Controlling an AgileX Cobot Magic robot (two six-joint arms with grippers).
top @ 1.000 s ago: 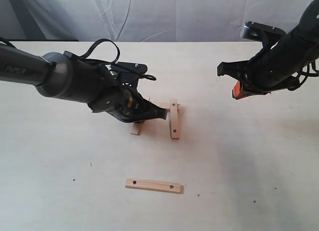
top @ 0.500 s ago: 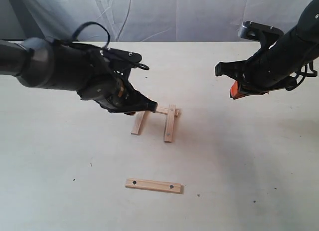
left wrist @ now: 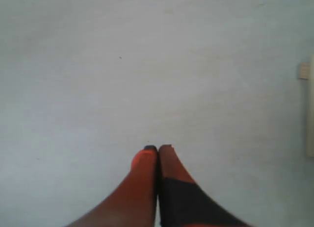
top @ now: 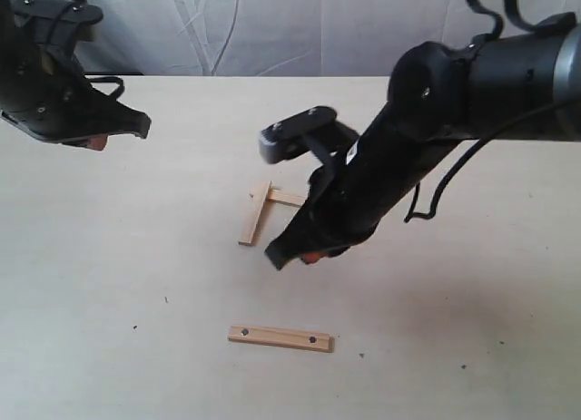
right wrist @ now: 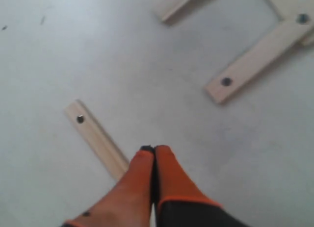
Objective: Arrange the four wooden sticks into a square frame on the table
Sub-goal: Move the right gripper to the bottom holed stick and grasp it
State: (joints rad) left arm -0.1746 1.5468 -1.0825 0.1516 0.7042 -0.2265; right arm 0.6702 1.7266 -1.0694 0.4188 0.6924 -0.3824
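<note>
Three of the wooden sticks lie joined in mid-table: a plain stick (top: 255, 214), a second plain stick (top: 287, 199) across its far end, and a holed stick (right wrist: 259, 56) that my right arm hides in the exterior view. The last holed stick (top: 280, 337) (right wrist: 96, 138) lies apart, nearer the front edge. My right gripper (top: 307, 256) (right wrist: 154, 149) is shut and empty, hovering low between the joined sticks and the loose one. My left gripper (top: 94, 141) (left wrist: 158, 148) is shut and empty, far off at the upper left above bare table (left wrist: 147, 65).
My right arm (top: 408, 139) reaches in from the upper right over the middle of the table (top: 472, 302). A white cloth backdrop (top: 272, 30) hangs behind the far edge. A stick end (left wrist: 309, 114) shows at the edge of the left wrist view.
My left arm has pulled away from the sticks to the upper left. My right arm has swung in over the middle and now covers the holed stick of the joined group.
</note>
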